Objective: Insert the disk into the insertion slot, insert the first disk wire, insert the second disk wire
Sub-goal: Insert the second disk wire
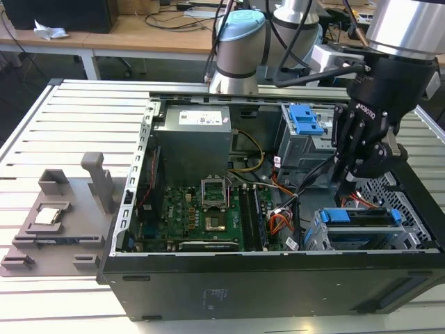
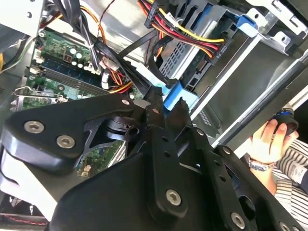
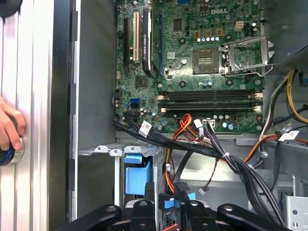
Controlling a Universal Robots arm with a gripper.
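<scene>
We found the disk (image 1: 361, 217) seated in the insertion slot (image 1: 410, 209). The end effector (image 1: 350, 178) appeared closed on a black wire plug (image 3: 165, 201), held close behind the disk for connection.

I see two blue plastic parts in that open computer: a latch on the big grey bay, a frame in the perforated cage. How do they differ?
The blue latch is a short, chunky piece on the larger bay; the blue carrier frame is a long, thin strip across the insertion slot. The gripper hangs nearer the frame than the latch. Both are bright blue plastic.
</scene>
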